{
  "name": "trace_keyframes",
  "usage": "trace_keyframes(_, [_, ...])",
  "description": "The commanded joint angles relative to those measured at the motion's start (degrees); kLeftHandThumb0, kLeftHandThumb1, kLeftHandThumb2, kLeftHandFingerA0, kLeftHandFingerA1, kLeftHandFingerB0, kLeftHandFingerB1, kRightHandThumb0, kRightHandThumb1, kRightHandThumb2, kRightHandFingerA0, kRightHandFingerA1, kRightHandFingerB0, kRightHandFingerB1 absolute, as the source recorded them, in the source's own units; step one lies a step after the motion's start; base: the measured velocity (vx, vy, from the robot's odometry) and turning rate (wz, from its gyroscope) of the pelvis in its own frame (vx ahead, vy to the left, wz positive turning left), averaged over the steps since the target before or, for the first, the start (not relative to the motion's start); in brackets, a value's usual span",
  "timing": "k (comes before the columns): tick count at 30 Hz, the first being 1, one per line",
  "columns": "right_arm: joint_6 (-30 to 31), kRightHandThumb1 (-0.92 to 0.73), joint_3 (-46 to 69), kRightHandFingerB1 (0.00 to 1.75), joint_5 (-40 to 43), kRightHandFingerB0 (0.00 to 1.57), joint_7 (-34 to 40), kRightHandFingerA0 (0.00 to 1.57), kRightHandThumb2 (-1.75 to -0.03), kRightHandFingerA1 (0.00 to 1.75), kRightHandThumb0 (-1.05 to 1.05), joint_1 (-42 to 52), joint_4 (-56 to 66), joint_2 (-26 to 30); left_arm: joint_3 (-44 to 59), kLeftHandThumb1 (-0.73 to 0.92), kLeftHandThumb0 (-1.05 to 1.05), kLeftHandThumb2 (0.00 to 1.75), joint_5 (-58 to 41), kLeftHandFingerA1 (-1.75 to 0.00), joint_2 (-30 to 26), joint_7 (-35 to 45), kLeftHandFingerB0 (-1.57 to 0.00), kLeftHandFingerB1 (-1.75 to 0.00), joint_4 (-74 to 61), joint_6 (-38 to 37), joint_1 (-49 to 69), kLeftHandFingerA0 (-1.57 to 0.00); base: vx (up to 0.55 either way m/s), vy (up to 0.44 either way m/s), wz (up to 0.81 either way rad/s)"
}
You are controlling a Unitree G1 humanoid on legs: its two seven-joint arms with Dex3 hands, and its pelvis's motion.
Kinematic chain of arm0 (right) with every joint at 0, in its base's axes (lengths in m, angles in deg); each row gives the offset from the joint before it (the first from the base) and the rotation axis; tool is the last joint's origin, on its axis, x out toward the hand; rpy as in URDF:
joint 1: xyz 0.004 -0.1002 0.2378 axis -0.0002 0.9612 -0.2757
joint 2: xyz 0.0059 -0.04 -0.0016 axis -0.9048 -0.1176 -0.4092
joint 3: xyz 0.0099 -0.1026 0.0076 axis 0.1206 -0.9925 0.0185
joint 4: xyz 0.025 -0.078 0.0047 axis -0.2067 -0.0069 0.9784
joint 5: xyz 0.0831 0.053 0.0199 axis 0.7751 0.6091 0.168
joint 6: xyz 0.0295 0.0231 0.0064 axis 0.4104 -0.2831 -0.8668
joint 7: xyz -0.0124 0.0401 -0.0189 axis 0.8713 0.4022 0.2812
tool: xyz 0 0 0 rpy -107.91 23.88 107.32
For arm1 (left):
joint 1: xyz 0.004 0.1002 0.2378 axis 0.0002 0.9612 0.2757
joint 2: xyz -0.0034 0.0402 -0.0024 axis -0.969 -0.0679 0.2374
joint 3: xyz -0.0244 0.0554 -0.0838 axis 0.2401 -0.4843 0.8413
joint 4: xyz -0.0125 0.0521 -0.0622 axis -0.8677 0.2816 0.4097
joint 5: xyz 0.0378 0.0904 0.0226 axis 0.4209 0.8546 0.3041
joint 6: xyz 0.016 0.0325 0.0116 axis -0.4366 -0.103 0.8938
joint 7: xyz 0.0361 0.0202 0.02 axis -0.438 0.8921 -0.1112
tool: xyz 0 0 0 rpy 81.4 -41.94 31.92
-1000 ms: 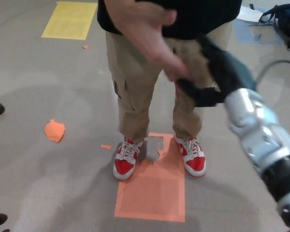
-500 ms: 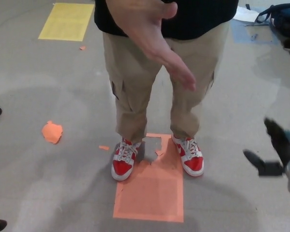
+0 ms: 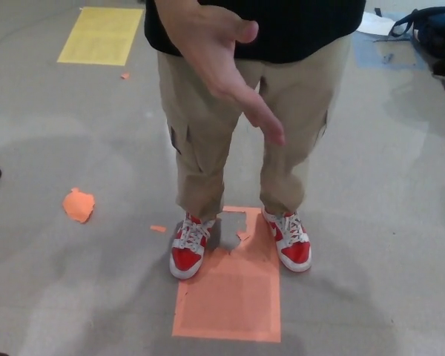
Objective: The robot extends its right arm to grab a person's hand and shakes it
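A person stands in front of me in a black top, tan cargo trousers (image 3: 208,148) and red and white sneakers (image 3: 187,251). The person's hand (image 3: 222,63) is held out toward me at the top middle of the head view, palm open, fingers pointing down and to the right, with nothing in it. Neither of my hands nor any part of my arms shows in the view.
An orange rectangle (image 3: 233,289) is taped to the grey floor under the person's feet. An orange scrap (image 3: 78,205) lies at the left, a yellow sheet (image 3: 100,35) at the back left, a dark bag (image 3: 434,30) at the back right.
My right hand was open at the person's hand a second ago, then dropped away to the lower right; now it is out of view. The person's hand stays held out.
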Motion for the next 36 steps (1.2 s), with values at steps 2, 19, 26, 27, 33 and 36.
trace_keyframes(2, [-0.91,-0.84,0.70,0.17,1.48,0.00,-8.92,0.00,-1.20,0.15,-0.82,-0.83,-0.53,1.97,0.08,0.77,-0.79,1.04,0.65,-0.25,0.26,-0.26,-0.04,-0.23,0.00,-0.35,0.05,-0.04,0.00,0.000,0.00])
trace_keyframes(19, [-1.25,-0.83,1.41,0.20,1.66,0.03,-11.14,0.00,-1.18,0.21,-0.82,3.00,-0.37,2.56,-1.20,0.75,-0.74,1.03,2.21,-0.31,0.85,-0.71,-0.04,-0.27,-2.10,0.54,2.49,-0.04,0.00,0.000,0.00])
trace_keyframes(26, [0.08,-0.92,1.03,0.23,2.32,0.05,-10.82,0.01,-0.79,0.24,-0.84,1.15,-0.42,2.60,-0.89,0.78,-0.79,1.04,1.76,-0.24,0.95,-0.20,-0.04,-0.22,-0.79,0.59,0.43,-0.04,0.00,0.000,0.00])
trace_keyframes(27, [0.32,-0.92,0.68,0.23,2.00,0.05,-11.17,0.01,-0.79,0.24,-0.84,0.56,-0.48,2.67,-0.91,0.78,-0.79,1.04,1.79,-0.24,1.10,-0.30,-0.04,-0.22,-0.60,1.07,-0.13,-0.04,0.00,0.000,0.00])
trace_keyframes(33, [0.52,-0.92,3.13,0.21,4.21,0.03,-11.87,0.00,-0.76,0.24,-0.80,-0.24,-0.32,2.72,-1.03,0.77,-0.78,1.04,2.12,-0.28,0.87,-1.03,-0.06,-0.25,-0.40,0.88,-0.99,-0.06,0.00,0.000,0.00])
trace_keyframes(36, [1.05,-0.79,3.56,0.21,4.36,0.03,-12.86,0.01,-1.15,0.28,-0.79,-1.13,-0.31,2.73,-0.61,0.74,-0.73,1.02,1.80,-0.31,0.89,-0.93,-0.04,-0.28,0.14,0.31,-2.05,-0.04,0.00,0.000,0.00])
